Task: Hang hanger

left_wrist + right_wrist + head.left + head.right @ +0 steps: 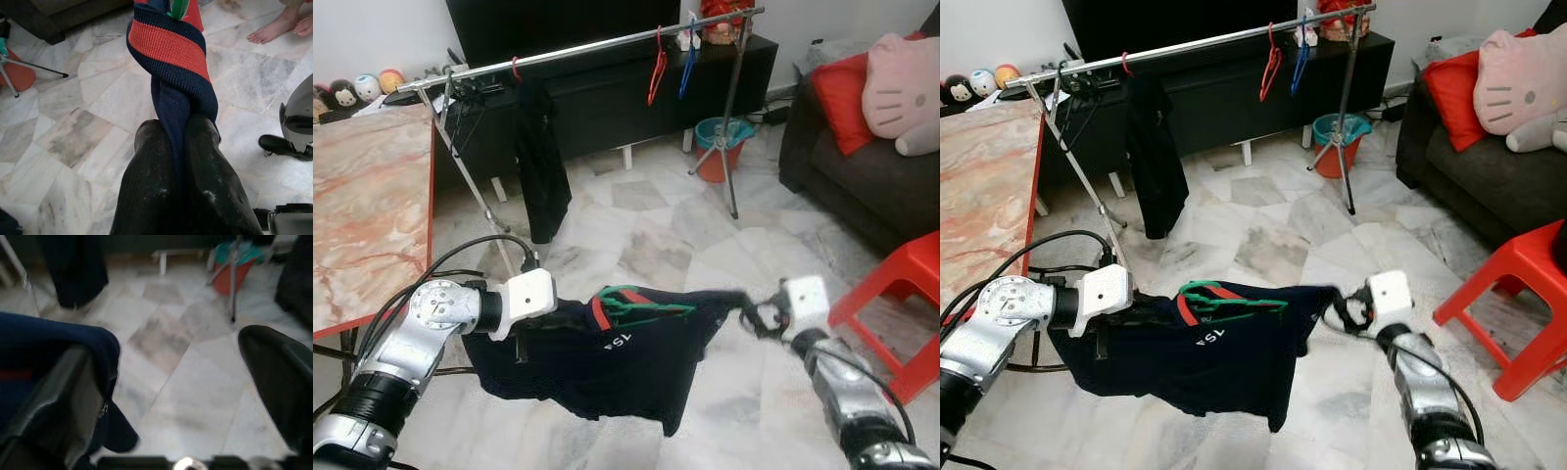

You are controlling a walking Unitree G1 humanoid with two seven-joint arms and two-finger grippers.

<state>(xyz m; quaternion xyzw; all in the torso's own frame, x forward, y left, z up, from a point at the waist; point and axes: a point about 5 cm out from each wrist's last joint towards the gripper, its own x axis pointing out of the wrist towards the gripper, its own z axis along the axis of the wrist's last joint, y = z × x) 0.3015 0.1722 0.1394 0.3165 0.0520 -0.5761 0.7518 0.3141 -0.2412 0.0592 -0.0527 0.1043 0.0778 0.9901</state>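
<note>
Left gripper (178, 147) clamps the shirt (607, 367) collar; right gripper (176, 396) stands wide at the sleeve. Green hanger (641, 304) sits in the collar. Rail (578, 49) at twelve o'clock: lift level, hook upright.

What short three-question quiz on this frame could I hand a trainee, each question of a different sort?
1. True or false: the left pincer is clamped on the navy shirt.
2. Which hanger sits in the shirt's collar? A) green hanger B) blue C) red
3. Fill in: the clothes rail carries a black garment and two bare ____.

Key
1. True; its fingers pinch the collar fabric.
2. A.
3. hangers: a red hanger and a blue hanger. The right pincer, open, has one finger under the shirt's edge.
</note>
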